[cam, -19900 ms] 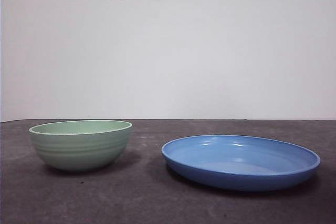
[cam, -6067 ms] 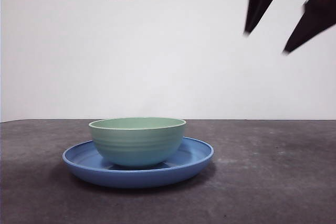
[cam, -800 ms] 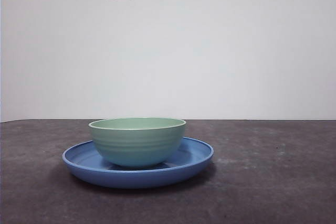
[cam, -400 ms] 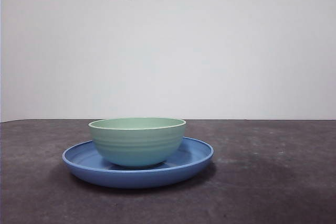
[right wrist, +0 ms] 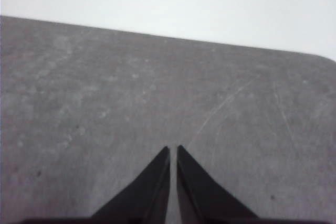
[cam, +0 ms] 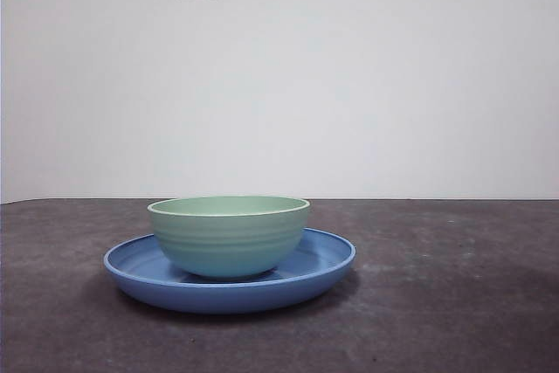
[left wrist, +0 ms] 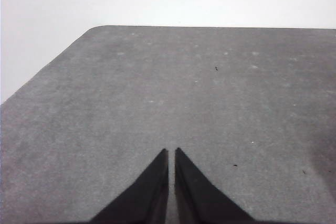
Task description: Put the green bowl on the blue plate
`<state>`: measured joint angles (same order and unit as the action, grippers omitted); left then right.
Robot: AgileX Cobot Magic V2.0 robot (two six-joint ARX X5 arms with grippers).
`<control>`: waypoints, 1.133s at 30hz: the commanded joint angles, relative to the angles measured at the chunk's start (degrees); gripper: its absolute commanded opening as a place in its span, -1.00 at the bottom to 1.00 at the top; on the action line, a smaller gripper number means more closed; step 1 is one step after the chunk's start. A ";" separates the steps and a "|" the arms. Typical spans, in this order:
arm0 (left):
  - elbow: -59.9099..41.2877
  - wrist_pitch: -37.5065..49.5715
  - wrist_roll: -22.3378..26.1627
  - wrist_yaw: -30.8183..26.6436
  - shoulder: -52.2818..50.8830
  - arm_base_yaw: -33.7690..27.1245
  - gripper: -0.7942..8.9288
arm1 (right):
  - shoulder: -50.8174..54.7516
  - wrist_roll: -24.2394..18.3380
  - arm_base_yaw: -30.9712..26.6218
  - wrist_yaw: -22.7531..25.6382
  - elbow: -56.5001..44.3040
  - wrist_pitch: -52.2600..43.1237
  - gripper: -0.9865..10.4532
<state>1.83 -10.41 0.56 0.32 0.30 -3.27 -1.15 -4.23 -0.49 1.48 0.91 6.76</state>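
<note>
— Front view first: what sits on the dark grey table (cam: 454, 303)?
— A wide, shallow glossy blue plate (cam: 319, 270) lies toward its left side, and the pale mint-green ridged bowl (cam: 229, 235) stands upright inside it.
— And the arms?
— Each is over bare table. The left gripper (left wrist: 171, 153) is clenched on nothing; the right gripper (right wrist: 173, 150) likewise, jaws nearly touching.
</note>
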 commanded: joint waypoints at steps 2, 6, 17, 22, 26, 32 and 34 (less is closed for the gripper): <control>-1.16 -0.37 0.44 -0.15 -0.11 -0.11 -0.79 | 0.94 0.85 -0.13 0.09 -0.28 1.05 -0.79; -1.16 -0.37 0.44 -0.15 -0.11 -0.11 -0.79 | 0.94 0.90 -0.13 0.09 -0.28 2.58 -0.79; -1.16 -0.37 0.44 -0.15 -0.11 -0.09 -0.79 | 0.94 3.87 -0.13 0.07 -0.28 3.52 -0.79; -1.16 -0.37 0.44 -0.15 -0.11 -0.09 -0.79 | 0.94 6.21 -0.11 0.02 -0.28 3.34 -0.79; -1.16 -0.37 0.44 -0.15 -0.11 -0.09 -0.79 | 0.94 6.40 -0.13 0.07 -0.28 2.19 -0.79; -1.16 -0.37 0.44 -0.15 -0.11 -0.09 -0.79 | 0.94 6.40 -0.13 0.07 -0.28 2.08 -0.79; -1.16 -0.37 0.44 -0.15 -0.11 -0.09 -0.79 | 0.94 6.40 -0.13 0.07 -0.28 2.10 -0.79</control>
<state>1.83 -10.41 0.56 0.32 0.30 -3.27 -0.30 1.37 -0.49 1.48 0.93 9.39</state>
